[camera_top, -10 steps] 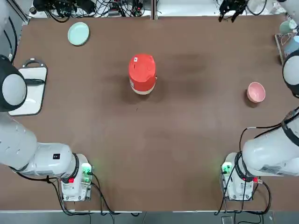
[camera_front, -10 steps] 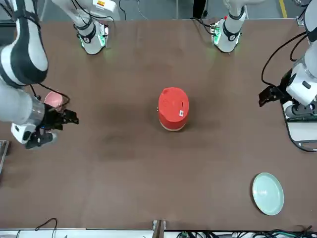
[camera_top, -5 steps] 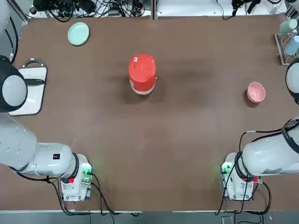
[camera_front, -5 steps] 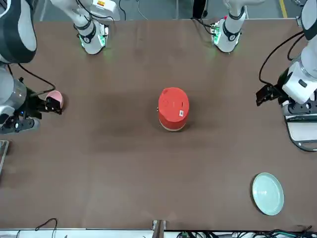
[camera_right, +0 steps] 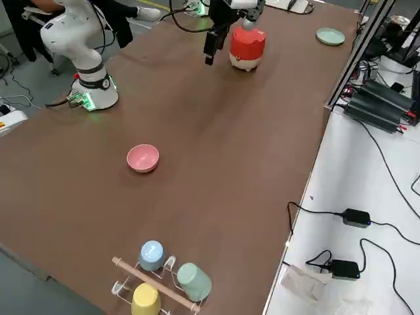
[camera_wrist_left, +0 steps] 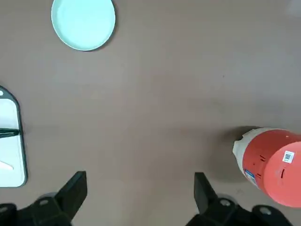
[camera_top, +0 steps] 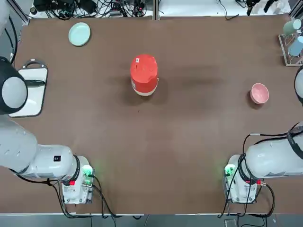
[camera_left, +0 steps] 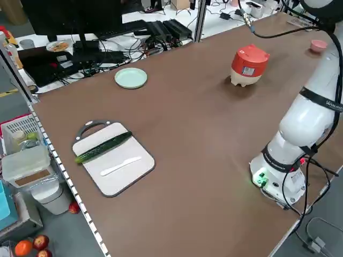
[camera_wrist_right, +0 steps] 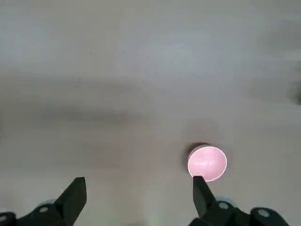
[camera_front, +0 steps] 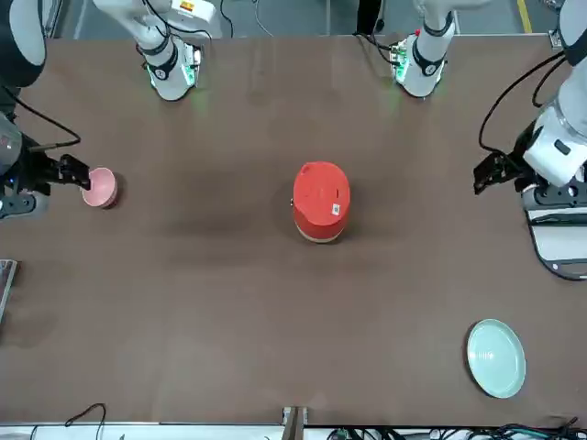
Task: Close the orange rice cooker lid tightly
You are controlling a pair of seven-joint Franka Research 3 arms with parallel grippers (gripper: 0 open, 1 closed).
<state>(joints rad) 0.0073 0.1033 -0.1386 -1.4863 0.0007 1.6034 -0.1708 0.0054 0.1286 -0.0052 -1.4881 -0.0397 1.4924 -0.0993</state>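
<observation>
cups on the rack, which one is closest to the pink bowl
The blue cup. On the rack it sits at the end towards the pink bowl; the green cup and yellow cup lie farther off.

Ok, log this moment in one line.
rice cooker: mid-table, lid down | left gripper: open, high, apart | right gripper: open, above pink bowl | no contact

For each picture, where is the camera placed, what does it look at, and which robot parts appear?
Top: overhead; both arm bases, red-orange cylindrical rice cooker.
Front: across the table; left gripper, right gripper beside the pink bowl.
Left side: raised; white cutting board, one arm.
Right side: raised; cup rack, one arm.
Left wrist: open fingers, pale green plate.
Right wrist: open fingers, bowl.
All but the right wrist share the cooker.
</observation>
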